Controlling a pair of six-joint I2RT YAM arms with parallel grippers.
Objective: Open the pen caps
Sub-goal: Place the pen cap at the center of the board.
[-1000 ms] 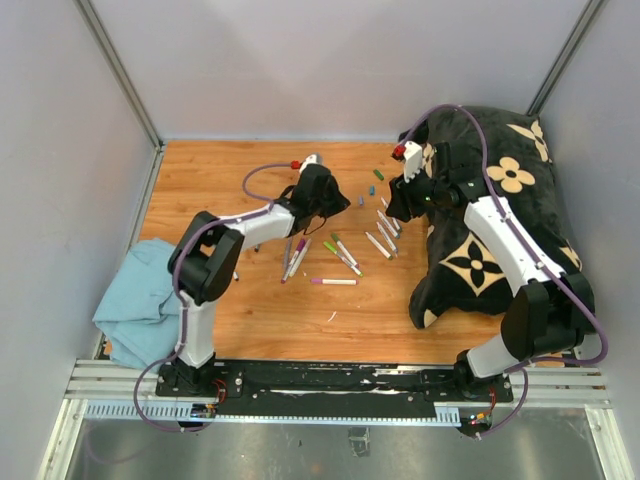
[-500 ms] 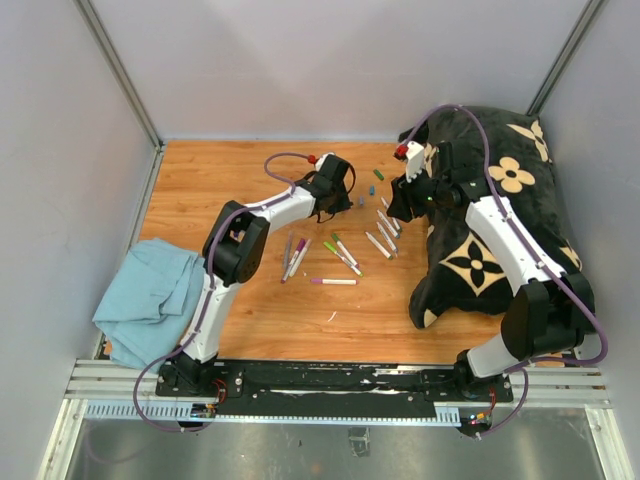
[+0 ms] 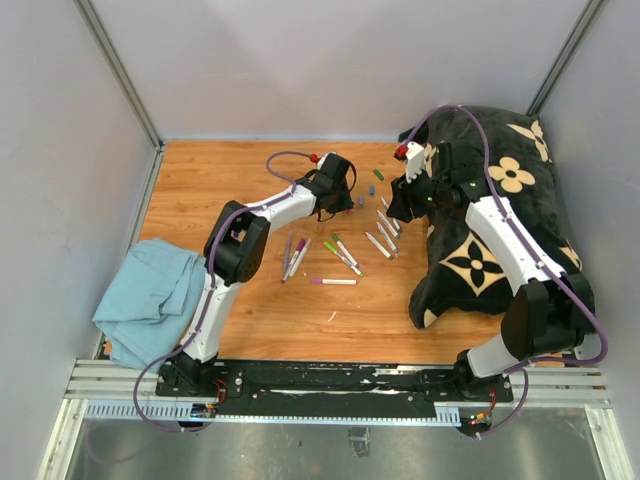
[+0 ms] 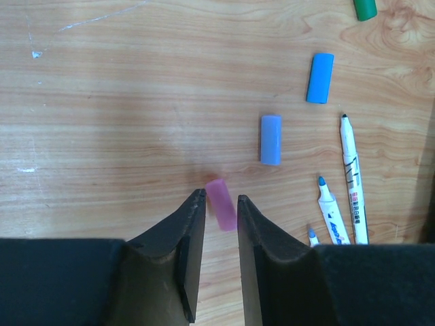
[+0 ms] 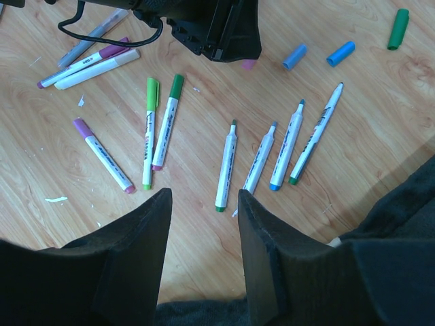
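A loose pink cap (image 4: 222, 204) lies on the wooden table (image 4: 102, 102) just past the tips of my left gripper (image 4: 219, 198). The jaws are narrowly open, and a gap shows beside the cap. Loose periwinkle (image 4: 270, 139), blue (image 4: 319, 77) and green (image 4: 365, 8) caps lie beyond it. My right gripper (image 5: 204, 193) is open and empty above a row of uncapped white pens (image 5: 262, 156). Pens with a light green cap (image 5: 152, 92), a dark green cap (image 5: 176, 87) and a purple cap (image 5: 83, 127) lie to their left. In the top view the left gripper (image 3: 345, 203) faces the right gripper (image 3: 396, 208).
A dark blanket with cream flowers (image 3: 500, 230) covers the table's right side under the right arm. A light blue cloth (image 3: 150, 295) lies at the left edge. More pens (image 3: 295, 255) lie mid-table. Grey walls enclose the table.
My left arm lowered its gripper toward the loose caps, then held still over the last half second. The right arm has not moved.
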